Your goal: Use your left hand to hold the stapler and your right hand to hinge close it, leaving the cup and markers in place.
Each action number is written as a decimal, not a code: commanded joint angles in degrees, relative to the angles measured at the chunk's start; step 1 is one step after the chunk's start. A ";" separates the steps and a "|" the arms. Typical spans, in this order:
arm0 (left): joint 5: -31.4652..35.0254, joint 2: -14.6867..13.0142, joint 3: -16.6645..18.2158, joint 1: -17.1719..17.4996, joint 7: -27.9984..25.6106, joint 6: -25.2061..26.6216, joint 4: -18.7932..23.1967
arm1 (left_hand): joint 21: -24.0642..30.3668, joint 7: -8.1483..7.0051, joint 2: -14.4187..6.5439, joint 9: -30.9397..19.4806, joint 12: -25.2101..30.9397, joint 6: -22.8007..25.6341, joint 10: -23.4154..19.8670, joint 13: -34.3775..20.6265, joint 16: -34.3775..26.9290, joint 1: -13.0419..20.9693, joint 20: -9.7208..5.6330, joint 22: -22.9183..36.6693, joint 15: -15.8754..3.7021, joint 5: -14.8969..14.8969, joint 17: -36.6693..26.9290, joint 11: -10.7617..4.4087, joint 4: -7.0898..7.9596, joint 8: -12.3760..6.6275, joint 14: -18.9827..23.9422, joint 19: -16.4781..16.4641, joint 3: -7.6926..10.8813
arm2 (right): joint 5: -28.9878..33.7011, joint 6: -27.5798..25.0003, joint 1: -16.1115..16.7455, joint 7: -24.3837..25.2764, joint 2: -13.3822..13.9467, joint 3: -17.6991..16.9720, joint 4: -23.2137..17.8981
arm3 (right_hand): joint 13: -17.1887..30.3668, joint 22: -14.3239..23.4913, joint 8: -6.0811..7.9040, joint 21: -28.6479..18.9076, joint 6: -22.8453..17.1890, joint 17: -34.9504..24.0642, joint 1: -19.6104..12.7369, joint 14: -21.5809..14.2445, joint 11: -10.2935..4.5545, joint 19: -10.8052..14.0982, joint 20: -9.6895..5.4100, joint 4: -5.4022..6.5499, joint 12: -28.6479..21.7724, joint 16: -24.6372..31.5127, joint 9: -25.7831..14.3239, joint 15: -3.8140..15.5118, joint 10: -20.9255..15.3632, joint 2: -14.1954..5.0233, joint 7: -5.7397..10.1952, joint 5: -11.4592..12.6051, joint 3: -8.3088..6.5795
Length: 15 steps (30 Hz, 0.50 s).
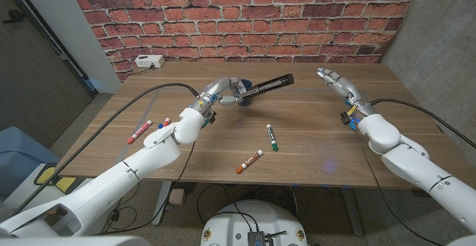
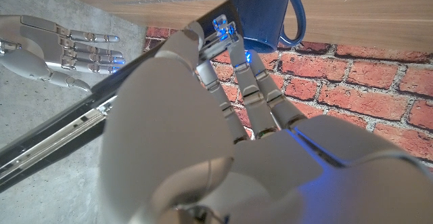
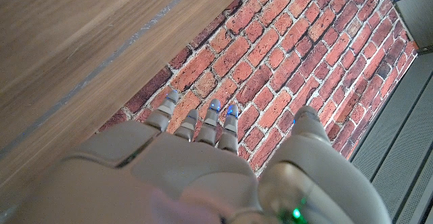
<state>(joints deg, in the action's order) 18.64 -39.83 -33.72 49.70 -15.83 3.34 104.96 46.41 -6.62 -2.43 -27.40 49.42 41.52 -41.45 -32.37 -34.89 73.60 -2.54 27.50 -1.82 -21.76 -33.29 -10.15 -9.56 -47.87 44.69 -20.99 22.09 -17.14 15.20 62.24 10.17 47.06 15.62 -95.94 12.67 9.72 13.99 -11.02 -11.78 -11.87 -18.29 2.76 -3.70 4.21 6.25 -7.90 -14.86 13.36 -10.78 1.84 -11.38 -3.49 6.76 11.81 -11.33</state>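
Note:
At the table's far middle, my left hand (image 1: 213, 95) grips the base end of the black stapler (image 1: 269, 84). The stapler's long arm sticks out toward the right. In the left wrist view my left hand (image 2: 223, 136) wraps the stapler (image 2: 81, 119), and the blue cup (image 2: 260, 11) stands just beyond the fingertips. The cup (image 1: 235, 88) is mostly hidden behind the hand in the head view. My right hand (image 1: 336, 80) hovers open to the right of the stapler's tip, apart from it; it also shows as the right hand (image 2: 64, 51) and right hand (image 3: 203, 163).
Markers lie on the table: a red one (image 1: 138, 131) and two short ones (image 1: 163, 123) at the left, a green one (image 1: 272, 137) in the middle, an orange one (image 1: 250, 161) near the front. A white box (image 1: 149, 62) sits at the back left by the brick wall.

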 commanded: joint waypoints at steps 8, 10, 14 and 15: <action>-0.98 0.31 0.23 0.54 -0.20 -0.64 0.44 | 0.31 -0.02 -0.81 -2.90 -0.33 0.46 -0.38 -6.37 1.02 -0.65 -1.46 -1.11 -11.77 1.22 -0.44 -0.30 2.12 -0.47 3.94 0.30 3.03 | 6.16 -2.31 2.87 1.88 2.97 -1.14 -5.30 | 0.21 0.23 -0.09 -0.17 -0.11 -0.17 -0.88 -0.15 0.38 0.21 -0.13 -0.32 -0.18 0.36 -0.31 0.49 -1.18 0.11 0.38 -0.49 -0.48; -1.24 0.49 0.25 0.53 -0.24 -0.84 0.35 | 0.31 -0.02 -0.81 -2.90 -0.33 0.46 -0.38 -6.37 1.02 -0.65 -1.46 -1.11 -11.77 1.22 -0.45 -0.30 2.12 -0.47 3.94 0.30 3.03 | 6.92 -2.67 3.16 2.01 3.47 -1.36 -5.93 | 0.23 0.23 -0.12 -0.14 -0.14 -0.18 -0.96 -0.05 0.26 0.15 -0.16 -0.36 -0.18 0.32 -0.31 0.53 -1.27 0.13 0.50 -0.53 -0.49; -1.39 0.80 0.06 0.29 -0.29 -1.40 -0.14 | 0.40 0.22 -1.42 -2.91 0.20 -0.42 0.35 -6.79 1.36 -0.05 -1.57 -1.67 -11.55 1.75 -0.93 0.25 1.91 -0.44 3.59 0.87 2.54 | 7.85 -3.31 3.63 2.00 4.07 -1.63 -6.88 | 0.29 0.23 -0.23 -0.05 -0.13 -0.17 -1.21 0.04 0.53 -0.05 -0.20 -0.45 -0.25 0.28 -0.31 0.39 -1.64 0.16 0.79 -0.62 -0.53; -1.42 0.86 0.00 0.23 -0.27 -1.52 -0.31 | 0.40 0.23 -1.42 -2.91 0.20 -0.42 0.35 -6.79 1.36 -0.04 -1.56 -1.67 -11.55 1.76 -0.93 0.24 1.91 -0.44 3.60 0.87 2.54 | 7.93 -3.29 3.78 2.01 4.11 -1.72 -7.05 | 0.31 0.23 -0.24 -0.05 -0.18 -0.17 -1.30 0.06 0.74 -0.07 -0.19 -0.49 -0.24 0.27 -0.32 0.36 -1.68 0.16 0.96 -0.64 -0.56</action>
<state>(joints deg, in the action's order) 17.81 -39.53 -33.57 50.07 -16.03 2.68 105.24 46.41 -6.52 -2.44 -28.60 49.00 41.39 -41.54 -32.37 -33.66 73.58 -2.57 25.92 -1.71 -20.23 -33.33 -10.06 -9.80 -48.12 44.81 -20.52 22.33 -11.93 13.20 64.58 11.68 49.66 14.71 -100.35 12.66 9.72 13.99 -11.02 -11.77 -11.86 -18.87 2.76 -3.17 4.21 6.25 -8.14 -14.86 13.36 -10.78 1.85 -12.50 -3.49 7.21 11.35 -11.57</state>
